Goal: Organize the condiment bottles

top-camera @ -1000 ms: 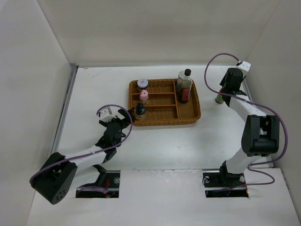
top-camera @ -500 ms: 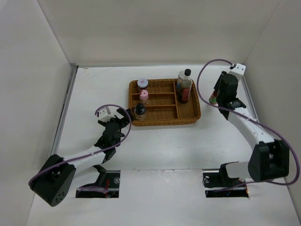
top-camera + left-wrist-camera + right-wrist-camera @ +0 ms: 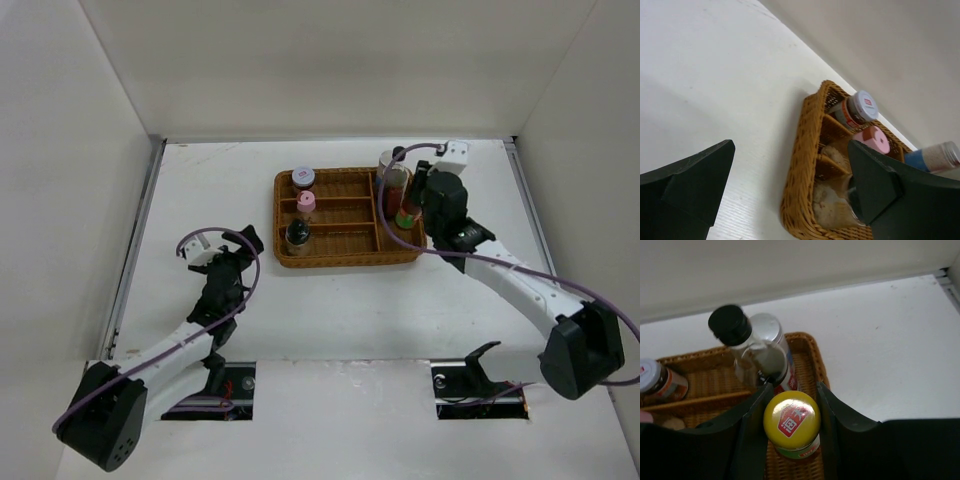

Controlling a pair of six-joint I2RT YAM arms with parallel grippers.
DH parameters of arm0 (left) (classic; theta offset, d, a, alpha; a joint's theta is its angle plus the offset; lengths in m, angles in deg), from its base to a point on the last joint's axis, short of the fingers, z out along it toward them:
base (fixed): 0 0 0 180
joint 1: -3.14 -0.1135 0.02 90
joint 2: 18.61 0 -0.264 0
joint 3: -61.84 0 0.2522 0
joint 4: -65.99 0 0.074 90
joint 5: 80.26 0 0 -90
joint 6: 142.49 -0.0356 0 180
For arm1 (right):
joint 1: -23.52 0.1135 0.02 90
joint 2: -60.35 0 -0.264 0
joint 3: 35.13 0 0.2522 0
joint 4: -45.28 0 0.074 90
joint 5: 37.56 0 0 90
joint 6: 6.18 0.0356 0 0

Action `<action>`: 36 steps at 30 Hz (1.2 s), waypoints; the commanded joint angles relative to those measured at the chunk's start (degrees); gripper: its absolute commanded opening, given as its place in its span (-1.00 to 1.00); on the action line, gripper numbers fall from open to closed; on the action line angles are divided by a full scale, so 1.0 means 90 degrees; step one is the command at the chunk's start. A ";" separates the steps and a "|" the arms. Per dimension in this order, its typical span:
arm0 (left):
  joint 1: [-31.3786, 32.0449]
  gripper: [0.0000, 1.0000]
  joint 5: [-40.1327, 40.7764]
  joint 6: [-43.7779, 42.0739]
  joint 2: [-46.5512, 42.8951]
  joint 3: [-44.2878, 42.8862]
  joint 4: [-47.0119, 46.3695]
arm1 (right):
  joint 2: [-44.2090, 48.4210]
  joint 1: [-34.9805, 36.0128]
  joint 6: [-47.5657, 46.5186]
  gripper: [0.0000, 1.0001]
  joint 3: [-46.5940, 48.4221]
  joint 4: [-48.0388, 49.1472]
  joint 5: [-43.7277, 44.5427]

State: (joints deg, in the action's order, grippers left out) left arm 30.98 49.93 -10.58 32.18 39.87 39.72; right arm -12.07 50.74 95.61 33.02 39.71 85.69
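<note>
Woven brown wicker basket point(image 3: 340, 258), five condiment containers inside, a sixth clamped in the right gripper point(image 3: 408, 208).
Nearest, the left gripper point(image 3: 218, 245) is over the white table point(image 3: 330, 310), left of the basket and apart from it, jaws spread wide with nothing between them. In the basket's left column, front to back, stand a dark-lidded glass jar point(image 3: 296, 233), a pink-lidded jar point(image 3: 306, 201) and a short brown jar with a pale lid point(image 3: 303, 178), each in its own compartment. Over the long right compartment, the right gripper's fingers point(image 3: 752, 430) press both sides of the red sauce bottle with a yellow cap point(image 3: 791, 421). Whether its base touches the basket floor cannot be told. Just behind it, at the far end of that compartment, stand the tall clear bottle with a black cap point(image 3: 730, 324) and the silver-lidded blue-and-white bottle point(image 3: 771, 330), side by side.
</note>
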 commanded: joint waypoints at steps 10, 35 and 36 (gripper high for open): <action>-0.0529 1.00 -0.0421 0.0841 0.0587 -0.0192 0.0503 | -0.0527 0.0515 0.0145 -0.35 -0.0320 0.1561 -0.0072; -0.0617 1.00 -0.0500 0.0939 0.0617 -0.0299 0.0717 | 0.1267 0.0711 0.0281 1.00 -0.1354 0.1473 0.0592; -0.0627 1.00 -0.0471 0.0968 0.0636 -0.0338 0.0775 | 0.1511 0.0556 0.0446 1.00 -0.1472 0.1493 0.0611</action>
State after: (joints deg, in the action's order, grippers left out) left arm 25.82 44.81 -2.76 37.82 39.41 46.58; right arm -4.99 58.39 97.23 21.41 49.79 88.54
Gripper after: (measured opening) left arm 0.997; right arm 0.998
